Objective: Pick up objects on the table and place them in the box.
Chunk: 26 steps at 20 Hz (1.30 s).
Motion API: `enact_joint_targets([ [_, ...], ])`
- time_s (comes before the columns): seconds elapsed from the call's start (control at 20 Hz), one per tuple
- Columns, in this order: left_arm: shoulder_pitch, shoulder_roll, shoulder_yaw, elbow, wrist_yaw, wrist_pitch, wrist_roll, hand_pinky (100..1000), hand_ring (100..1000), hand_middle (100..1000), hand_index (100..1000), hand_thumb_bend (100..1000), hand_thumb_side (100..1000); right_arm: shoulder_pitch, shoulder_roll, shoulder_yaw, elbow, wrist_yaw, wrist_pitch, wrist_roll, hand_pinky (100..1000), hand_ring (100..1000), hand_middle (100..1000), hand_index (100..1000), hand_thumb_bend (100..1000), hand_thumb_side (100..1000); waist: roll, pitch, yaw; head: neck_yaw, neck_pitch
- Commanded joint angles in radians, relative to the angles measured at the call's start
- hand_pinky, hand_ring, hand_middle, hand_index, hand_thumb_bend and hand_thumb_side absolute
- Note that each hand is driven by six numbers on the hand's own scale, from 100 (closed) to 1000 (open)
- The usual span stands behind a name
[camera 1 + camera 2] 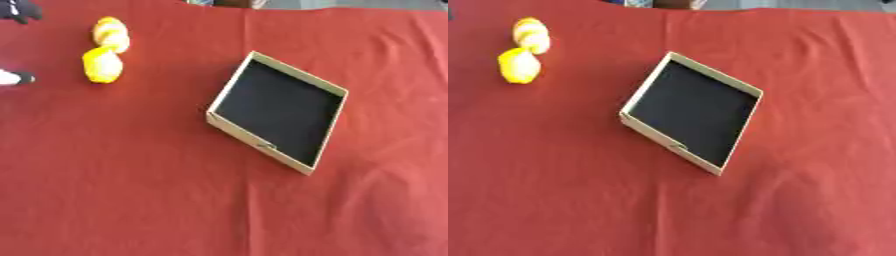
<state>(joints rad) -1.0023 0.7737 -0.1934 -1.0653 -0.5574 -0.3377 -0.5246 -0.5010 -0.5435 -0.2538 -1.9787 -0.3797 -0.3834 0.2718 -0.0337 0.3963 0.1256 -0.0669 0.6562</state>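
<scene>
1. A shallow tan box (229,129) with a black floor sits mid-table on the red cloth (131,190).
2. Two yellow objects (103,64), touching, lie far left.
3. The left hand (19,11) shows at the far-left edge; it is open.

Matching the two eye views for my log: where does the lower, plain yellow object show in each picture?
Left eye view: the plain yellow object lies upper left on the red cloth, just below the yellow-and-white object.
Right eye view: the same pair, nearer the left edge.
Shared landmark: the tan box with a black floor, right of both.
</scene>
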Motion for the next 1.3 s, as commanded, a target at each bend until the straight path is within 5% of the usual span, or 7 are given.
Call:
enact_joint_targets([
  [0.05,-0.032,0.006,0.014,0.024,-0.048,0.003,0.008,937,895,958,940,519,137,-0.011,-0.012,-0.004,-0.021,-0.008,0.003,0.006,918,894,780,838,100,561,0.006,-0.017,-0.003,0.003,-0.020],
  [0.5,-0.068,-0.055,0.008,0.067,-0.017,-0.012,-0.048,931,879,955,945,470,237,-0.029,0.004,0.003,-0.021,-0.014,0.020,0.025,920,895,779,837,100,565,0.016,0.004,-0.026,0.015,-0.039],
  [0.9,-0.100,-0.100,0.025,0.101,-0.062,0.022,-0.007,916,867,940,934,443,202,-0.056,0.020,0.015,-0.021,-0.026,0.032,0.053,922,896,777,835,100,568,0.026,0.038,-0.058,0.032,-0.065],
  [1.3,-0.110,-0.117,0.033,0.125,-0.130,0.070,0.066,809,740,805,836,159,110,-0.067,0.035,0.019,-0.021,-0.031,0.050,0.078,925,898,776,834,100,572,0.033,0.067,-0.074,0.037,-0.087],
])
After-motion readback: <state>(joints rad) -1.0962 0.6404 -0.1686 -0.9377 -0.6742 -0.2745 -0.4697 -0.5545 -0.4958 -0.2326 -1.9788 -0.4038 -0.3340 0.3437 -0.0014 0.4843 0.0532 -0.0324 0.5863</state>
